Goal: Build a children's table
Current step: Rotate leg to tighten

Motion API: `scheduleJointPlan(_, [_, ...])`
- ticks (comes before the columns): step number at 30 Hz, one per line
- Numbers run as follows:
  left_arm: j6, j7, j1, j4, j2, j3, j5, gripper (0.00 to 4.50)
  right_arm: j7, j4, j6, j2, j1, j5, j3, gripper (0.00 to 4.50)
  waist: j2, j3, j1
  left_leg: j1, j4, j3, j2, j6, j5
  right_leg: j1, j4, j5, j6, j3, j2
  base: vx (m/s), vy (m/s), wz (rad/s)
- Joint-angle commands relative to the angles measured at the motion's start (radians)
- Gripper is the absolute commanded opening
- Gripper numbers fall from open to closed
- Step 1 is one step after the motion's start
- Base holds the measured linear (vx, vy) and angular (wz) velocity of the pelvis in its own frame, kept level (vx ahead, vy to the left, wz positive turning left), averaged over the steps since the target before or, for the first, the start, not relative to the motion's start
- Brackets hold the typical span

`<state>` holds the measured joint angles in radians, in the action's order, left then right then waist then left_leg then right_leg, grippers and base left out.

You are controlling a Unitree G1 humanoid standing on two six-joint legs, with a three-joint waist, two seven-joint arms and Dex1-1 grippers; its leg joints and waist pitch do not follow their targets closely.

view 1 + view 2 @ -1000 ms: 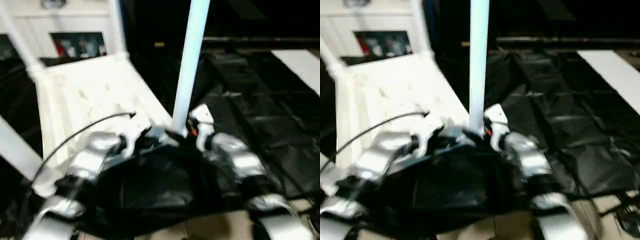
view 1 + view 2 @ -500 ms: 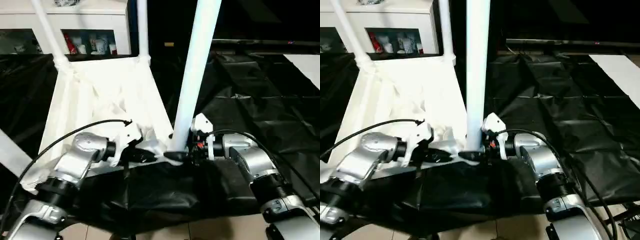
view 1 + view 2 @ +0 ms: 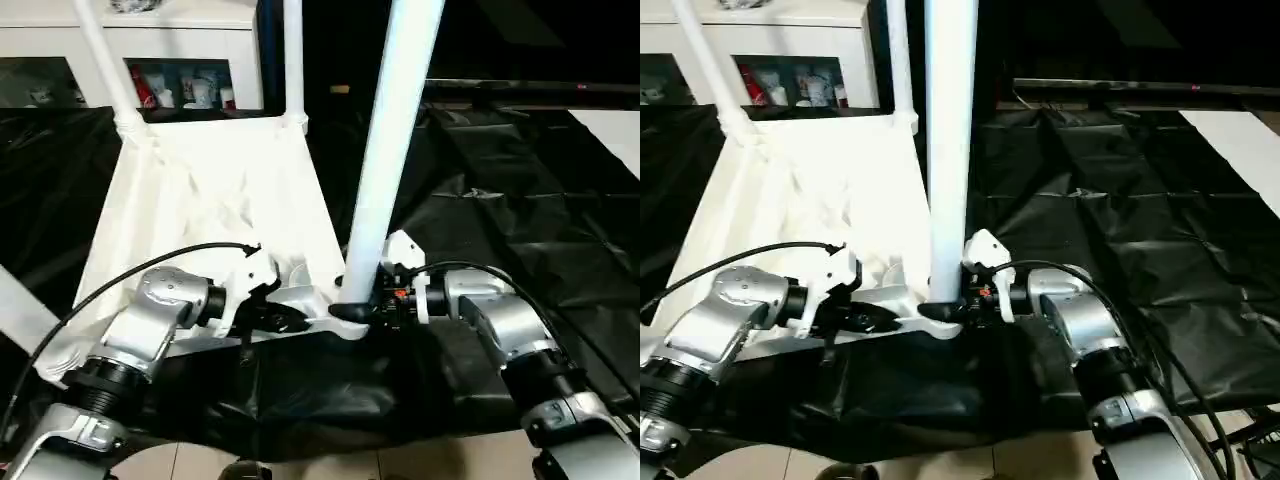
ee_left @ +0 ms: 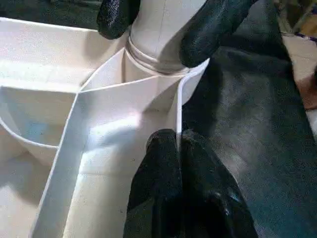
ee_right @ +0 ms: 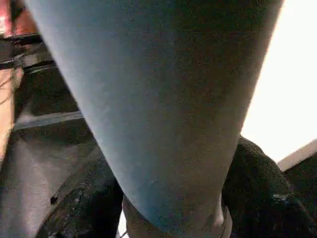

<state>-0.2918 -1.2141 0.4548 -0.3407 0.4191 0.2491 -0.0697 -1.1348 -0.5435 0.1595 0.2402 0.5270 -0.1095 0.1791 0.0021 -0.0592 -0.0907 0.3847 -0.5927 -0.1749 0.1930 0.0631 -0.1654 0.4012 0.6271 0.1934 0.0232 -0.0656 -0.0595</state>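
1. Four legs in total, and the tabletop (image 3: 200,190) is lying upside down on the black plastic sheeting (image 3: 520,200), ribbed underside up. Two far legs (image 3: 293,55) are already standing in the far corner sockets, and another white leg pokes in at the near left corner.
2. The near right leg (image 3: 385,150) stands upright in the near right corner socket (image 4: 153,57). It looks like hollow molded plastic, so my guess is light and stiff but pretty slick, and being long it'll want to lever sideways if pushed high up.
3. Best place to grab is low, right above the socket collar, which is where the right gripper (image 3: 362,306) sits: its black fingers (image 4: 210,25) straddle the base of the leg on either side, though whether they're squeezing it yet I can't tell.
4. Left gripper (image 4: 178,144) is pinched closed on the thin upright rim of the tabletop (image 4: 177,106) just beside that socket, steadying it.
5. White cabinet (image 3: 150,40) with glass doors sits behind the far edge.
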Motion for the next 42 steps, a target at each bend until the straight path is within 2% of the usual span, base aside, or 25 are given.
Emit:
scheduleJointPlan(1, [0.018, 0.057, 0.057, 0.023, -0.069, -0.017, -0.026, 0.00, 0.146, -0.077, -0.022, -0.075, 0.012, 0.029, 0.008, 2.36, 0.001, 0.065, 0.007, -0.022, 0.069, 0.011, 0.040, -0.014, -0.227, -0.042, -0.089, 0.262, 0.199, 0.053, -0.086, 0.000, 0.000, 0.00])
scheduleJointPlan(3, [0.018, 0.103, 0.070, 0.006, -0.088, -0.022, -0.012, 0.00, 0.220, -0.109, -0.020, -0.101, 0.025, 0.038, -0.009, 2.33, -0.002, 0.063, 0.015, -0.019, 0.072, 0.014, 0.037, 0.000, -0.246, -0.046, -0.094, 0.330, 0.177, 0.051, -0.087, 0.000, 0.000, 0.00])
scheduleJointPlan(4, [0.015, 0.151, 0.085, -0.010, -0.111, -0.027, 0.000, 0.00, 0.304, -0.143, -0.015, -0.131, 0.040, 0.045, -0.027, 2.28, -0.002, 0.064, 0.020, -0.022, 0.072, 0.017, 0.038, 0.007, -0.259, -0.046, -0.096, 0.352, 0.167, 0.050, -0.086, 0.000, 0.000, 0.00])
scheduleJointPlan(7, [-0.011, 0.315, 0.131, -0.061, -0.189, -0.048, 0.033, 0.00, 0.501, -0.201, 0.010, -0.217, 0.068, 0.051, -0.066, 2.11, 0.000, 0.061, 0.038, -0.023, 0.073, 0.018, 0.035, 0.018, -0.279, -0.041, -0.102, 0.386, 0.160, 0.050, -0.086, 0.000, 0.000, 0.00])
scheduleJointPlan(9, [-0.025, 0.400, 0.154, -0.090, -0.228, -0.062, 0.048, 0.00, 0.570, -0.217, 0.018, -0.257, 0.078, 0.045, -0.083, 2.08, -0.001, 0.063, 0.042, -0.024, 0.071, 0.017, 0.034, 0.019, -0.276, -0.040, -0.103, 0.377, 0.158, 0.051, -0.085, 0.000, 0.000, 0.00])
scheduleJointPlan(10, [-0.028, 0.457, 0.168, -0.108, -0.256, -0.065, 0.058, 0.00, 0.628, -0.232, 0.019, -0.289, 0.087, 0.042, -0.098, 2.08, -0.003, 0.066, 0.043, -0.021, 0.070, 0.017, 0.034, 0.012, -0.258, -0.043, -0.100, 0.349, 0.162, 0.051, -0.084, 0.000, 0.000, 0.00])
scheduleJointPlan(15, [-0.020, 0.508, 0.179, -0.121, -0.306, -0.056, 0.070, 0.00, 0.646, -0.254, -0.030, -0.324, 0.098, 0.064, -0.083, 2.05, 0.001, 0.072, 0.043, -0.015, 0.064, 0.012, 0.033, -0.023, -0.198, -0.048, -0.090, 0.213, 0.190, 0.051, -0.081, 0.000, 0.000, 0.00])
scheduleJointPlan(16, [-0.017, 0.505, 0.179, -0.121, -0.309, -0.054, 0.069, 0.00, 0.632, -0.254, -0.035, -0.323, 0.097, 0.063, -0.082, 2.05, 0.000, 0.072, 0.043, -0.012, 0.064, 0.013, 0.033, -0.030, -0.186, -0.052, -0.086, 0.186, 0.196, 0.051, -0.082, 0.000, 0.000, 0.00])
scheduleJointPlan(17, [-0.013, 0.499, 0.177, -0.120, -0.312, -0.052, 0.068, 0.00, 0.620, -0.253, -0.039, -0.321, 0.097, 0.058, -0.086, 2.60, 0.003, 0.072, 0.043, -0.014, 0.064, 0.013, 0.034, -0.034, -0.187, -0.051, -0.086, 0.173, 0.202, 0.050, -0.081, 0.000, 0.000, 0.00])
scheduleJointPlan(18, [-0.011, 0.498, 0.177, -0.120, -0.313, -0.052, 0.068, 0.00, 0.618, -0.254, -0.040, -0.321, 0.097, 0.056, -0.089, 2.60, 0.002, 0.072, 0.044, -0.015, 0.065, 0.012, 0.034, -0.036, -0.190, -0.051, -0.086, 0.170, 0.204, 0.050, -0.080, 0.000, 0.000, 0.00])
scheduleJointPlan(20, [0.004, 0.450, 0.161, -0.102, -0.301, -0.043, 0.058, 0.00, 0.569, -0.233, -0.030, -0.309, 0.093, 0.039, -0.098, 2.91, 0.002, 0.070, 0.044, -0.016, 0.066, 0.012, 0.034, -0.039, -0.216, -0.051, -0.090, 0.200, 0.206, 0.050, -0.081, 0.000, 0.000, 0.00])
scheduleJointPlan(23, [0.016, 0.386, 0.141, -0.080, -0.271, -0.030, 0.045, 0.00, 0.487, -0.202, -0.035, -0.266, 0.079, 0.047, -0.068, 3.20, 0.004, 0.070, 0.043, -0.015, 0.065, 0.013, 0.035, -0.041, -0.214, -0.053, -0.090, 0.202, 0.203, 0.051, -0.083, 0.000, 0.000, 0.00])
scheduleJointPlan(27, [0.030, 0.325, 0.125, -0.067, -0.237, -0.022, 0.036, 0.00, 0.367, -0.170, -0.045, -0.204, 0.063, 0.041, -0.041, 3.20, 0.003, 0.071, 0.040, -0.015, 0.063, 0.012, 0.037, -0.054, -0.197, -0.053, -0.086, 0.160, 0.218, 0.051, -0.082, 0.000, 0.000, 0.00])
scheduleJointPlan(30, [0.041, 0.241, 0.106, -0.043, -0.193, -0.013, 0.017, 0.00, 0.250, -0.130, -0.036, -0.145, 0.051, 0.018, -0.030, 3.20, 0.001, 0.069, 0.035, -0.017, 0.065, 0.012, 0.039, -0.058, -0.219, -0.053, -0.091, 0.198, 0.215, 0.051, -0.084, 0.000, 0.000, 0.00])
scheduleJointPlan(34, [0.048, 0.158, 0.086, -0.015, -0.150, -0.009, 0.001, 0.00, 0.138, -0.099, -0.032, -0.097, 0.041, 0.015, -0.016, 3.20, 0.003, 0.067, 0.028, -0.021, 0.067, 0.013, 0.041, -0.044, -0.235, -0.048, -0.091, 0.243, 0.210, 0.051, -0.084, 0.000, 0.000, 0.00])
scheduleJointPlan(36, [0.044, 0.108, 0.073, 0.007, -0.127, -0.011, -0.014, 0.00, 0.070, -0.080, -0.023, -0.067, 0.033, 0.019, 0.001, 3.20, 0.003, 0.068, 0.023, -0.021, 0.067, 0.012, 0.044, -0.048, -0.228, -0.048, -0.089, 0.223, 0.211, 0.052, -0.083, 0.000, 0.000, 0.00])
scheduleJointPlan(37, [0.041, 0.086, 0.065, 0.019, -0.114, -0.009, -0.021, 0.00, 0.049, -0.074, -0.029, -0.055, 0.030, 0.024, 0.010, 3.20, -0.001, 0.068, 0.020, -0.020, 0.067, 0.010, 0.044, -0.052, -0.221, -0.047, -0.087, 0.211, 0.213, 0.052, -0.081, 0.000, 0.000, 0.00])
scheduleJointPlan(42, [0.017, -0.013, 0.022, 0.077, -0.048, 0.004, -0.053, 0.00, -0.037, -0.048, -0.006, -0.011, 0.022, 0.017, 0.038, 3.20, 0.001, 0.069, 0.011, -0.019, 0.068, 0.011, 0.045, -0.052, -0.207, -0.047, -0.082, 0.193, 0.218, 0.051, -0.082, 0.000, 0.000, 0.00])
